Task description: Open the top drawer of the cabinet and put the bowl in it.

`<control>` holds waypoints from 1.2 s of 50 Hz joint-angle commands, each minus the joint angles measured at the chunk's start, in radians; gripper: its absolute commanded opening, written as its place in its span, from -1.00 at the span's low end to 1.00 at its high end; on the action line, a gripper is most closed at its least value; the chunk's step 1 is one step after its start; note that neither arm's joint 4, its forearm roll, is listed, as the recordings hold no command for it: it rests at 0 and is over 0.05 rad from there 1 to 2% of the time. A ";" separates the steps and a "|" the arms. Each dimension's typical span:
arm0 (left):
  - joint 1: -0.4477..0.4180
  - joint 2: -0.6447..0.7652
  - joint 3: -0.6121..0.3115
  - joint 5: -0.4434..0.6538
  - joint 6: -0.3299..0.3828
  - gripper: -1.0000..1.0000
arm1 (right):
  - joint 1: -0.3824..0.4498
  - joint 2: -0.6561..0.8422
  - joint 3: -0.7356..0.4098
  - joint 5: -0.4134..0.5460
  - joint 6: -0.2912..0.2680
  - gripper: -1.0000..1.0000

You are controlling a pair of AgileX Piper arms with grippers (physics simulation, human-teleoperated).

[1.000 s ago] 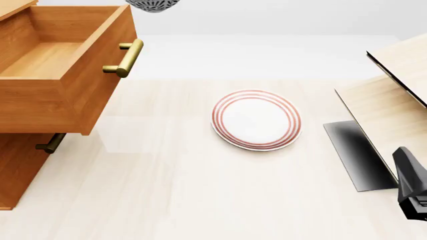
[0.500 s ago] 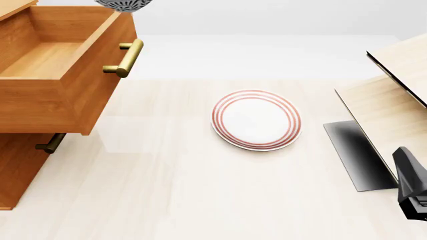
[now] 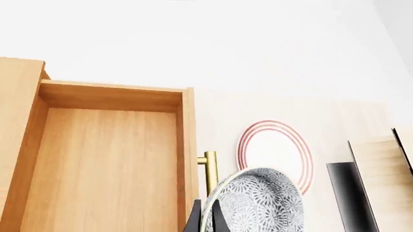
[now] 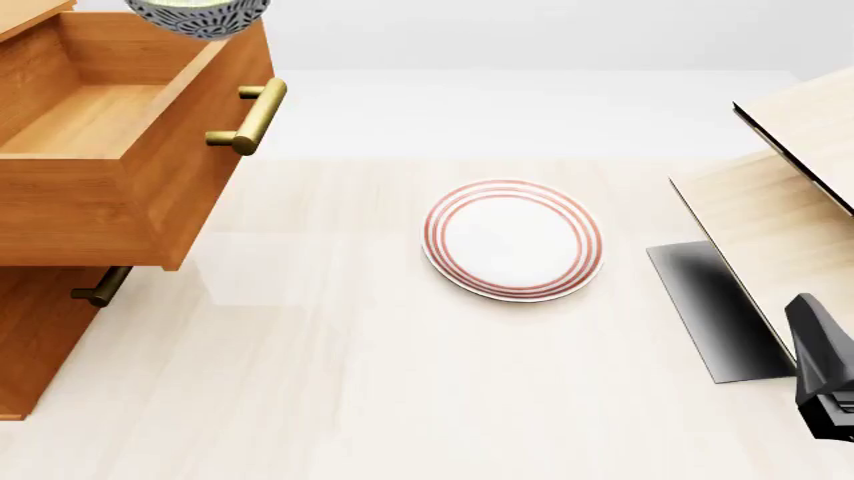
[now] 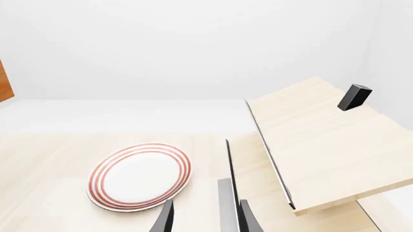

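The bowl (image 4: 198, 16) hangs in the air at the top of the front view, above the far right corner of the open top drawer (image 4: 100, 120), cut off by the picture's upper edge. In the left wrist view the bowl (image 3: 255, 203) is seen tilted on edge, its speckled outside facing the camera, with the left claw (image 3: 205, 220) pinched on its rim: one dark finger (image 3: 195, 218) shows on the outside, another just inside the rim. From there the bowl lies over the drawer's brass handle (image 3: 209, 171) and front board, not over the drawer's bare wooden floor.

The drawer stands pulled well out of the cabinet (image 4: 40, 340) at the desk's left edge. A lower handle (image 4: 102, 287) shows beneath it.

The plate (image 4: 513, 239) with red rings lies flat near the middle of the desk (image 4: 400, 390), well apart from the cabinet. At the desk's right edge stands a pale wooden structure (image 4: 787, 200) with a dark base plate (image 4: 707, 310).

The right claw (image 5: 205, 220) hovers low near that structure, its fingers parted and holding nothing; the front view shows only a dark part of the right arm (image 4: 825, 370) at the lower right corner.
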 commanded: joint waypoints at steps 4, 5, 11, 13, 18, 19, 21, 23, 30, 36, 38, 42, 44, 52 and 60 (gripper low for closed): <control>0.044 -0.055 0.085 -0.051 -0.040 -1.00 | 0.000 -0.002 0.001 0.000 0.000 1.00; 0.046 -0.061 0.092 -0.057 -0.048 -1.00 | 0.000 -0.001 0.001 0.000 0.000 1.00; 0.061 -0.080 0.130 -0.077 -0.061 -1.00 | 0.000 -0.001 0.001 0.000 0.000 1.00; 0.073 -0.091 0.144 -0.082 -0.068 -1.00 | 0.000 -0.001 0.001 0.000 0.000 1.00; 0.091 -0.109 0.158 -0.086 -0.077 -1.00 | 0.000 -0.002 0.001 0.000 0.000 1.00; 0.092 -0.111 0.161 -0.088 -0.078 -1.00 | 0.000 -0.002 0.001 0.000 0.000 1.00; 0.093 -0.121 0.166 -0.090 -0.086 -1.00 | 0.000 -0.001 0.001 0.000 0.000 1.00; 0.102 -0.127 0.166 -0.090 -0.090 -1.00 | 0.000 -0.001 0.001 0.000 0.000 1.00; 0.136 -0.151 0.167 -0.085 -0.101 -1.00 | 0.000 -0.001 0.001 0.000 0.000 1.00; 0.155 -0.163 0.185 -0.091 -0.108 -1.00 | 0.000 -0.001 0.001 0.000 0.000 1.00; 0.164 -0.169 0.194 -0.097 -0.114 -1.00 | 0.000 -0.001 0.001 0.000 0.000 1.00; 0.171 -0.171 0.200 -0.101 -0.118 -1.00 | 0.000 -0.001 0.001 0.000 0.000 1.00; 0.179 -0.174 0.204 -0.104 -0.119 -1.00 | 0.000 -0.001 0.001 0.000 0.000 1.00; 0.206 -0.192 0.238 -0.121 -0.131 -1.00 | 0.000 -0.001 0.001 0.000 0.000 1.00; 0.233 -0.203 0.276 -0.145 -0.143 -1.00 | 0.000 -0.001 0.001 0.000 0.000 1.00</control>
